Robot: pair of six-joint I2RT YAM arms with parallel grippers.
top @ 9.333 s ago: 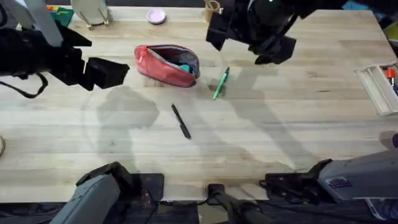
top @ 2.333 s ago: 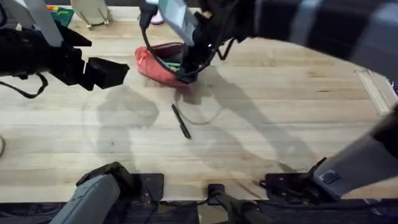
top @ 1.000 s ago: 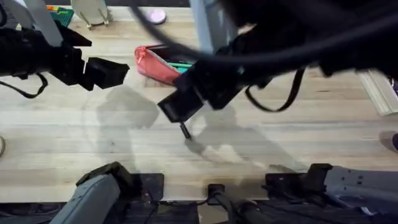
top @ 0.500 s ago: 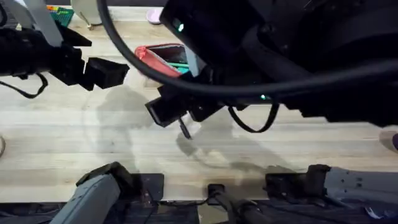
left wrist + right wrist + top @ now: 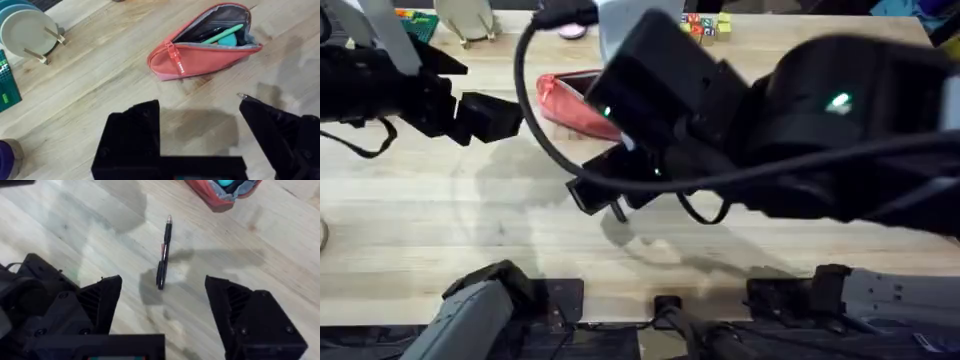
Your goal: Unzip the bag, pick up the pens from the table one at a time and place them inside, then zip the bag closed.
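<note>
— Right tool [image 5: 162,307]?
— Hanging released, fingers spread, above the black pen [image 5: 163,252] lying mid-worktop [image 5: 280,255].
— Left tool [image 5: 200,135]?
— Also released. The bag [image 5: 205,45] is sitting unzipped toward the far edge, green pen [image 5: 222,34] inside.

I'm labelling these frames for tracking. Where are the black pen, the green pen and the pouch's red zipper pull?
black pen [image 5: 163,250]: right wrist view, mid-barrel.
green pen [image 5: 221,35]: left wrist view, the barrel showing inside the open pouch.
red zipper pull [image 5: 174,54]: left wrist view, the pull against the pouch's side.

table [image 5: 280,235] | pale wood | bag [image 5: 200,55] | black pen [image 5: 163,252]
</note>
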